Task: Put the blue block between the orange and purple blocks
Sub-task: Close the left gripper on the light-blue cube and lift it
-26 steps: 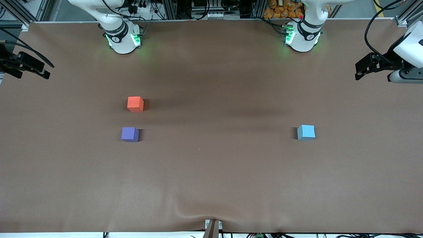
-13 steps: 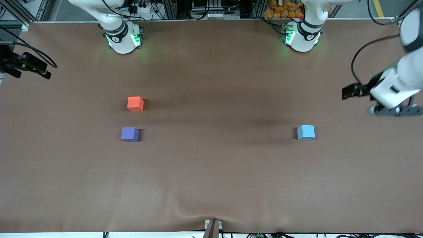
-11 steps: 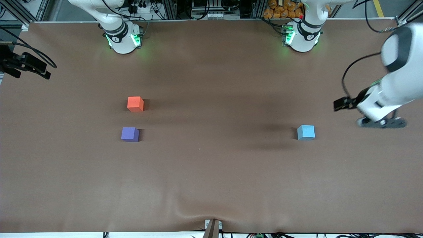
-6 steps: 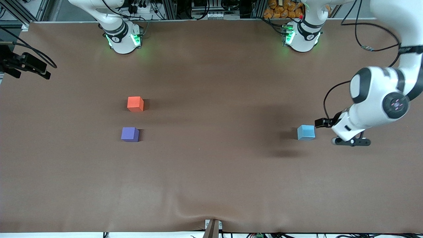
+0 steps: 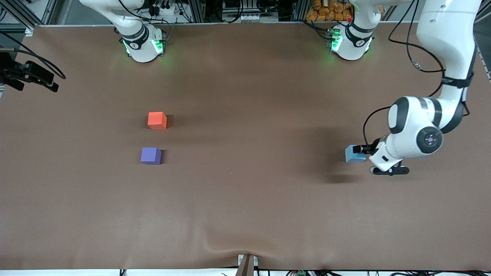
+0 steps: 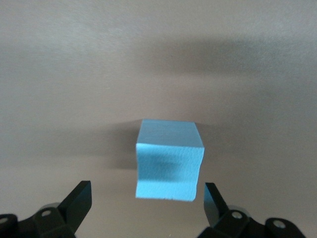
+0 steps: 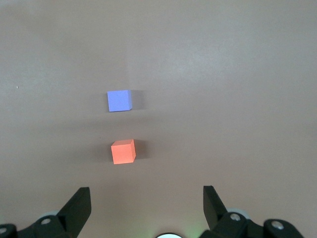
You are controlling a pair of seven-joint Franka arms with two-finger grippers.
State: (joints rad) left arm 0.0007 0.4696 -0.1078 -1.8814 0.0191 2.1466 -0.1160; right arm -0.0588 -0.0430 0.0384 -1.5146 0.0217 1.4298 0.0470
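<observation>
The left gripper (image 6: pixel 145 204) hangs low over the blue block (image 5: pixel 353 154), its fingers (image 6: pixel 78 201) spread wide and holding nothing, one to either side of the cube with clear gaps between, so it appears lined up for a straight grasp across two opposite faces. The block sits flat on the brown surface (image 5: pixel 245 199) toward the left arm's end, well apart from the other two cubes, which is likely why the left arm reaches for it. It is a light sky-blue matte cube with plain faces and crisp edges; in the left wrist view its top face is lit and its side face carries a soft shadow. It is the same size as the orange block (image 5: pixel 157 120) and the purple block (image 5: pixel 150 156), which rest toward the right arm's end, the purple one nearer the front camera and the orange one farther, with a bare strip of surface between them that looks roughly wide enough for a third cube. The right gripper (image 7: pixel 146 206) waits at its own end of the surface, up above the pair, its fingers (image 7: pixel 77 203) also fully apart and empty. Judging from this layout, the pick has not yet begun and the carry to the gap remains.
</observation>
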